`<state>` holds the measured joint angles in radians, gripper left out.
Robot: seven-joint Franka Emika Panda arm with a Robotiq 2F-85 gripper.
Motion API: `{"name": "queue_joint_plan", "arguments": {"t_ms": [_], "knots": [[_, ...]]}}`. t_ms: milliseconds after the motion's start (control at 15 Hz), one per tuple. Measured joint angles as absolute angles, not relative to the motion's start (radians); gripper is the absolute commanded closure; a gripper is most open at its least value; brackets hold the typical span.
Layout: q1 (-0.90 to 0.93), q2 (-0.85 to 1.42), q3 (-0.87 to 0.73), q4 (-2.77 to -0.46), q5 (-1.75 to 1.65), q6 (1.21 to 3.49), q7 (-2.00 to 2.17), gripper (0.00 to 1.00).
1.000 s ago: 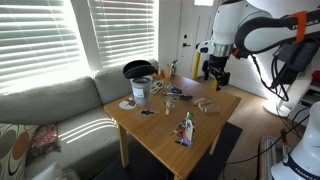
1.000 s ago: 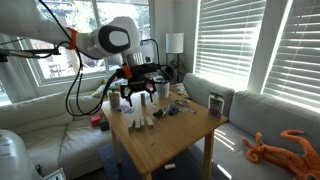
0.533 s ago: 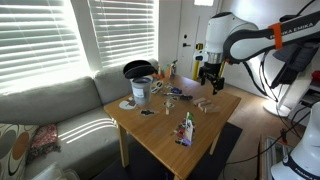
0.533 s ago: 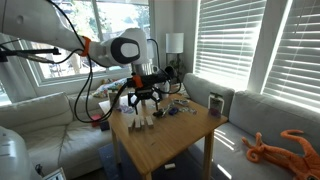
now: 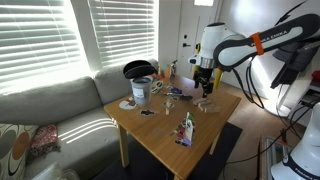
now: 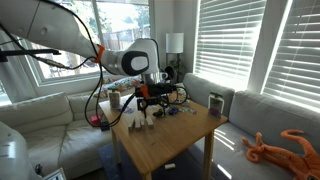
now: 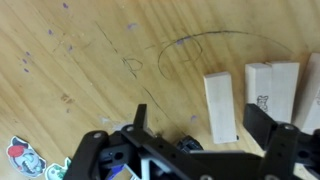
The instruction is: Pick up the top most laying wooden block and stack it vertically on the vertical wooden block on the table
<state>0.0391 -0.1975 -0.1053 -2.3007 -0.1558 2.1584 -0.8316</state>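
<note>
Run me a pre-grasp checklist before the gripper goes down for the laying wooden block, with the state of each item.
1. The gripper is open: ok, the fingers stand wide apart.
2. Nothing is held: ok, the block that shows between them lies on the table.
3. The gripper is lined up near the wooden blocks: ok, they lie just ahead of it in the wrist view.
4. Which one lies topmost: cannot tell, the stacking is not readable.
5. Which one stands vertical: cannot tell, they are too small in both exterior views.
</note>
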Motion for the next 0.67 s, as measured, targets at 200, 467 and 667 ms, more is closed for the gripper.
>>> {"name": "queue_joint_plan", "arguments": {"t_ms": [200, 467, 667], "knots": [[0.039, -0.171, -0.104, -2.298, -0.123, 2.194, -0.823, 0.03], [0.040, -0.159, -0.090, -2.297, -0.110, 2.194, -0.796, 0.00], [0.043, -0.160, -0.070, -2.298, -0.110, 2.189, -0.793, 0.00]]}}
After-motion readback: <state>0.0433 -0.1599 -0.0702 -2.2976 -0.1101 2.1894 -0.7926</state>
